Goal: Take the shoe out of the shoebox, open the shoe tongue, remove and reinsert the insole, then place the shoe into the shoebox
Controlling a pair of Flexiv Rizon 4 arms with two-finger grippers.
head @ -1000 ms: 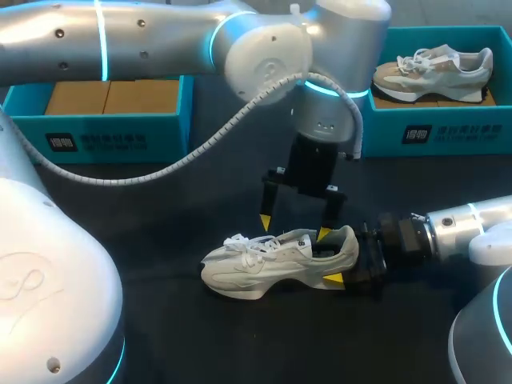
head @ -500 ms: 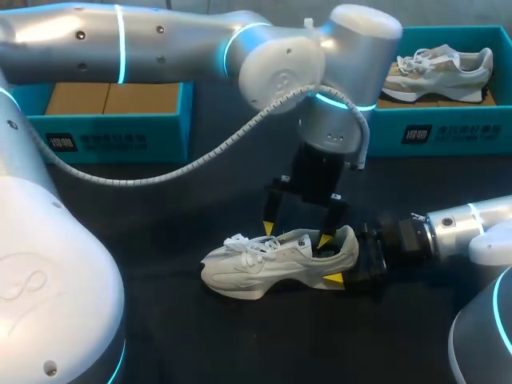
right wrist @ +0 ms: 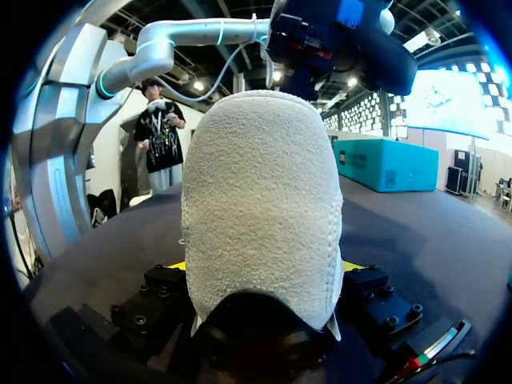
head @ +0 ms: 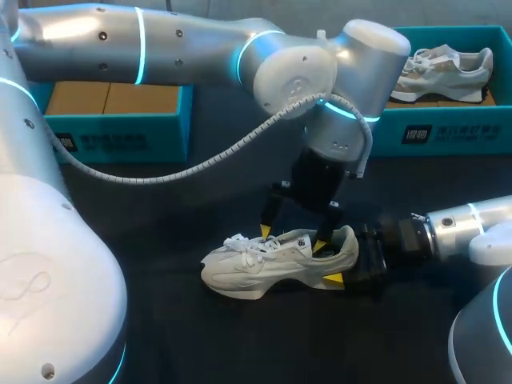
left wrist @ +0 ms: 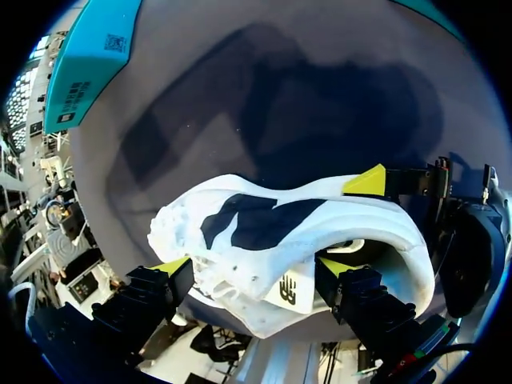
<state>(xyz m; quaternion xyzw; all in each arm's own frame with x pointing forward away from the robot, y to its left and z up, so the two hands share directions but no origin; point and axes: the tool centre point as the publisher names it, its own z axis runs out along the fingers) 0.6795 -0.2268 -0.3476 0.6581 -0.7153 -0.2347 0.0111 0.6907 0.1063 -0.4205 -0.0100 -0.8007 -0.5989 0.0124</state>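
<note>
A white sneaker (head: 256,268) stands upright on the black table, toe toward my left side. My right gripper (head: 342,268) comes in low from the right and is shut on the heel; in the right wrist view the suede heel (right wrist: 260,200) fills the space between its fingers. My left gripper (head: 293,238) hangs open straight above the shoe's collar. One yellow tip is by the laces and the other at the shoe's mouth. Seen from the left wrist, the shoe (left wrist: 264,224) lies between the spread fingers (left wrist: 172,266), and its dark inside shows.
A teal shoebox (head: 120,132) with brown cardboard inside stands at the back left. A second teal box (head: 448,128) at the back right holds another pale sneaker (head: 444,68). My left arm spans the table's middle above the shoe.
My left gripper has come down a little closer onto the shoe, and its arm has shifted slightly right. The shoe and the right gripper have stayed in place.
</note>
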